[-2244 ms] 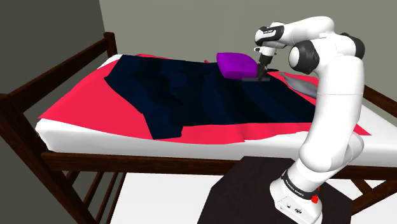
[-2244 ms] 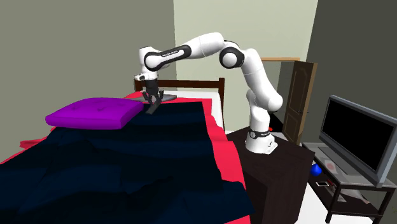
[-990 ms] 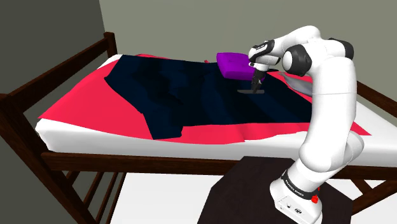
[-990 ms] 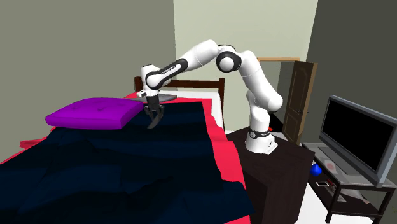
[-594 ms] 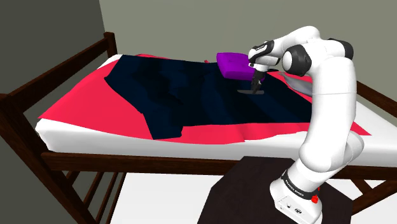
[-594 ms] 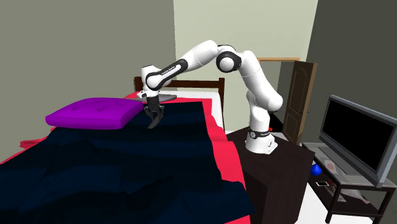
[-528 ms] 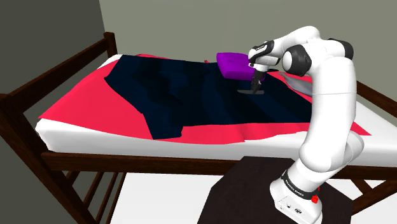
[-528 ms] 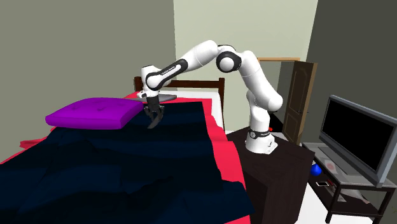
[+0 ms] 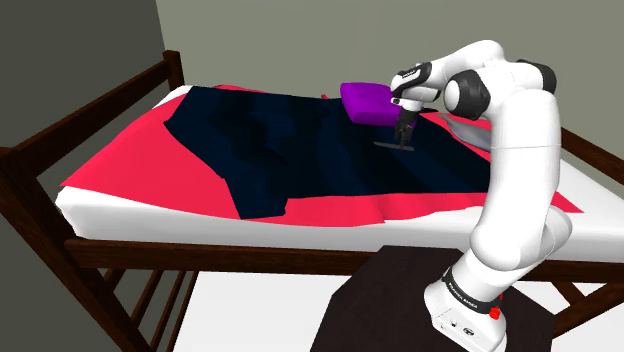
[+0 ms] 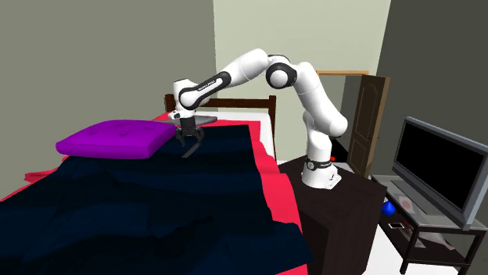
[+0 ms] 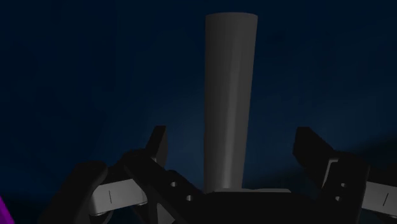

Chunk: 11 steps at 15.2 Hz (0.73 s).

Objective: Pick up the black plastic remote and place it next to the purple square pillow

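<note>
Tool [image 11: 231,132] spread; fingers [image 11: 156,141] stand clear of the dark grey remote [image 11: 230,76] between them. Remote lies on navy blanket [image 11: 83,76] on bed [image 9: 120,205], near purple pillow [image 9: 366,100]. Lettering on arm's base band [image 9: 466,292]: unreadable.

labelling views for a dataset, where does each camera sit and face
Shoulder view: beside the stand, looking down over the bed toward the purple pillow; arm and hand show.
Second exterior view: across the bed, facing back past the pillow at the whole arm.
Wrist view: on the hand, looking down on the grey remote between open fingers.
Both exterior views share the pillow.
</note>
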Each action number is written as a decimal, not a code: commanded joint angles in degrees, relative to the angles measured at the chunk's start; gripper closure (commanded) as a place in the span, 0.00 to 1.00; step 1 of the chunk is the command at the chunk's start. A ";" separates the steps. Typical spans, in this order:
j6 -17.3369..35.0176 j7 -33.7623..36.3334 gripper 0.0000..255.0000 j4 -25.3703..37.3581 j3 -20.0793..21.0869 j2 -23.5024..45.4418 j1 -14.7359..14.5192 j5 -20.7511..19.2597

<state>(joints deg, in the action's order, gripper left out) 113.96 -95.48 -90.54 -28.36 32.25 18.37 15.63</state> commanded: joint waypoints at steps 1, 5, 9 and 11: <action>-2.46 0.39 0.00 1.64 -0.34 -0.93 -0.04 -0.56; -5.47 0.79 0.00 3.95 -0.66 -1.74 0.04 -1.11; -5.47 0.79 0.00 3.96 -0.66 -1.73 0.05 -1.11; -5.46 0.78 0.00 3.96 -0.66 -1.73 0.05 -1.11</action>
